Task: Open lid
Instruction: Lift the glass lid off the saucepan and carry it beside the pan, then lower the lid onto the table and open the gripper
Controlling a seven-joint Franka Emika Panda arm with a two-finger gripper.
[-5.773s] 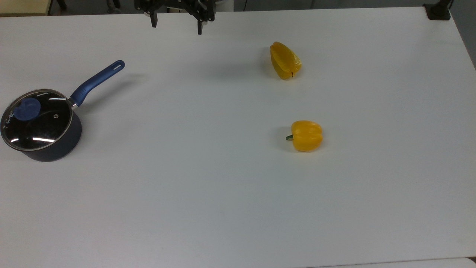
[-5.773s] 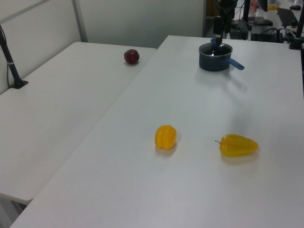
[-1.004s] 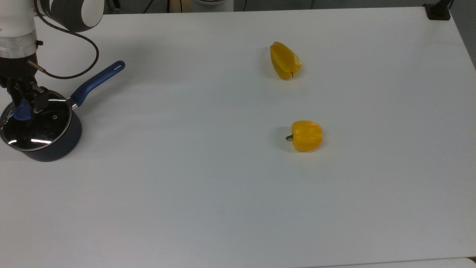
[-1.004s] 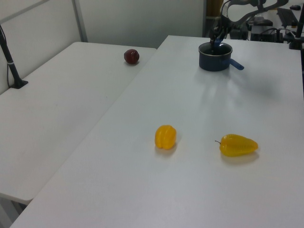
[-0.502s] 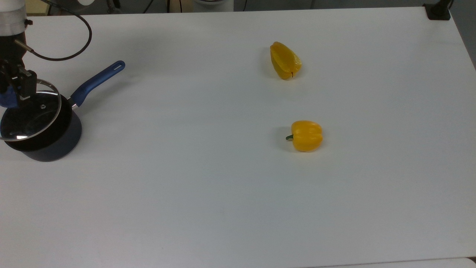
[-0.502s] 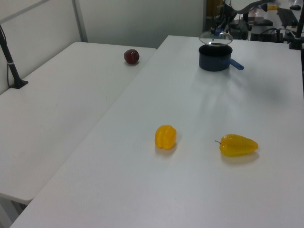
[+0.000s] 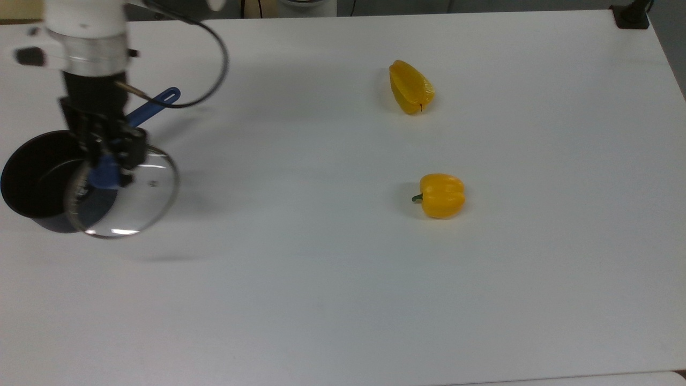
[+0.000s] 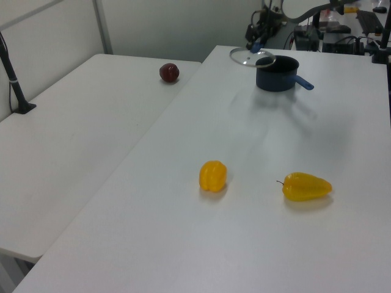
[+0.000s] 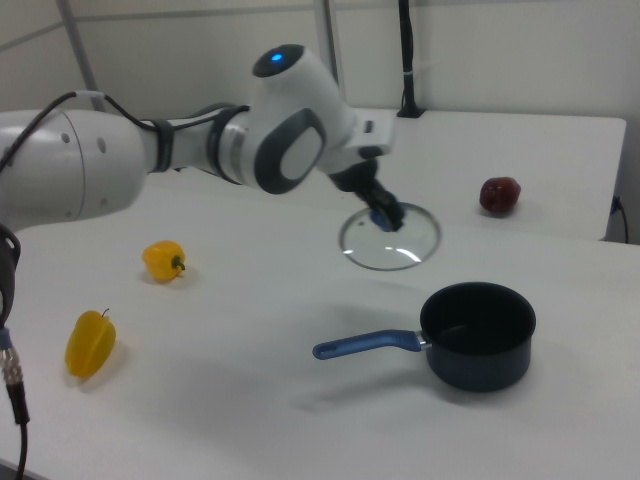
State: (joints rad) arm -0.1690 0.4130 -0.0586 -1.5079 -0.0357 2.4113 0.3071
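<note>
The lid (image 7: 128,195) is held by its blue knob in the clenched gripper (image 7: 110,161), lifted clear of the pan (image 7: 37,179) and carried just to the top view's right of it (in the right view (image 9: 392,240) it hangs over the table (image 7: 343,268)). The pan is left uncovered. Two yellow peppers (image 7: 440,195) lie well apart from it.

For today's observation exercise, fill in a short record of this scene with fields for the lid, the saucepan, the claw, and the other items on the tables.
lid: the lid is off the pot, held in the air by its blue knob
saucepan: the saucepan stands open on the table
claw: the claw is shut on the knob
other items: two yellow peppers lying apart; a dark red fruit on the neighbouring table
</note>
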